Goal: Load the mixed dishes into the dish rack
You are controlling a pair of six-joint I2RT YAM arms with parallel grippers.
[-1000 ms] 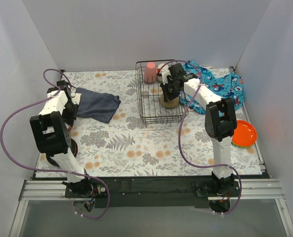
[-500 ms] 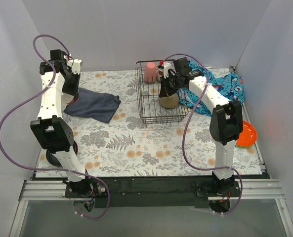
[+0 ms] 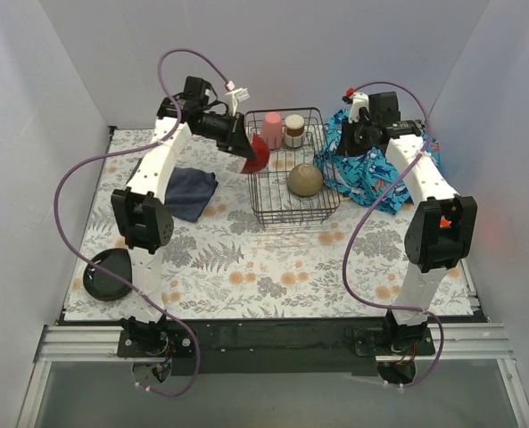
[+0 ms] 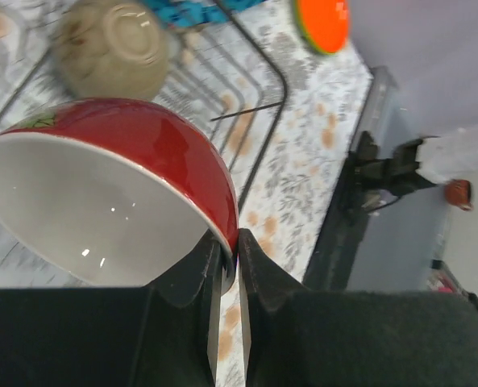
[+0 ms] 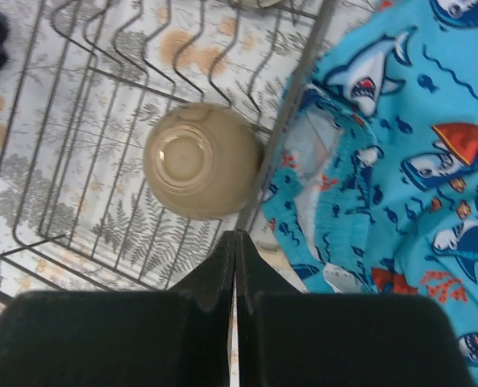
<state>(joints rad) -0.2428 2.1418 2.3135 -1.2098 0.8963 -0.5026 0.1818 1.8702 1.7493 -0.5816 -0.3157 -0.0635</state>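
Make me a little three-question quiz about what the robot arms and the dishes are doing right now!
1. True or false: the tan round bowl lies upside down inside the black wire dish rack.
2. What does the left gripper pinch?
A) the pink cup
B) the rim of the dark red bowl with a white inside
C) the dark navy cloth
3. Fill in the gap: the right gripper is shut and holds ____.
Key: 1 true; 2 B; 3 nothing.
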